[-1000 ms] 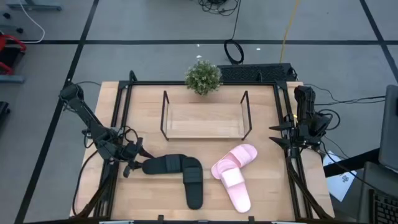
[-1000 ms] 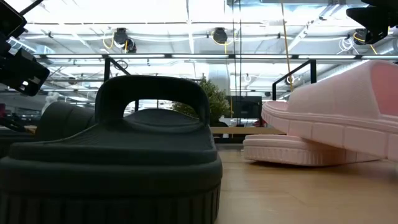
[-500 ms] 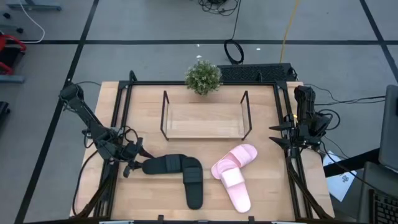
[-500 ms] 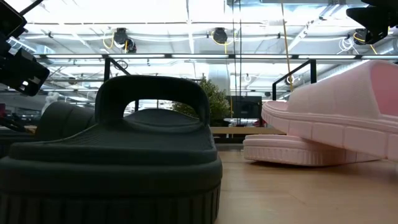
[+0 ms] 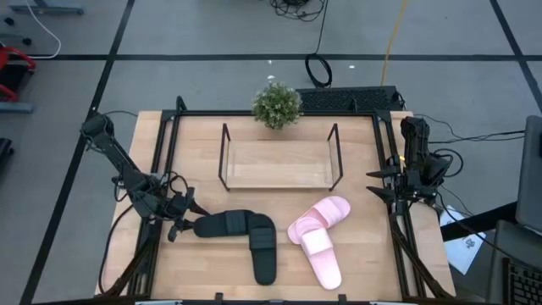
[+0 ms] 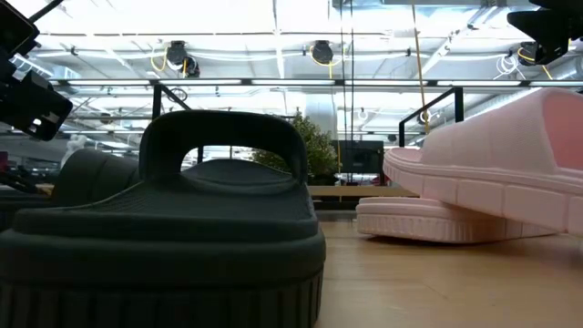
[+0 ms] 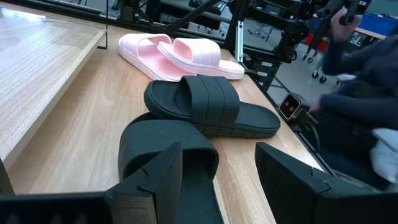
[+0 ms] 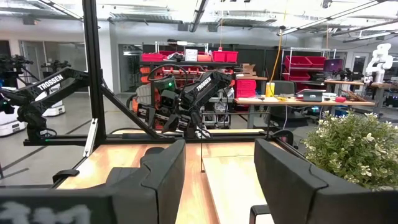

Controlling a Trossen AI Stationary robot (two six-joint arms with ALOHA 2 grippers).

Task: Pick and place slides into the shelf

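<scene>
From above I see my left pincer (image 5: 188,222) low over the tabletop (image 5: 356,263) with its fingers spread and holding nothing, just beside the end of one black slide (image 5: 227,224), whose partner, the second black slide (image 5: 263,252), lies at an angle touching it. The two pink slides (image 5: 319,235) lie overlapping to the right of the black pair, all four in front of the shelf (image 5: 279,164), which holds none of them. My right pincer (image 5: 378,186) waits at the right edge, also parted and empty.
</scene>
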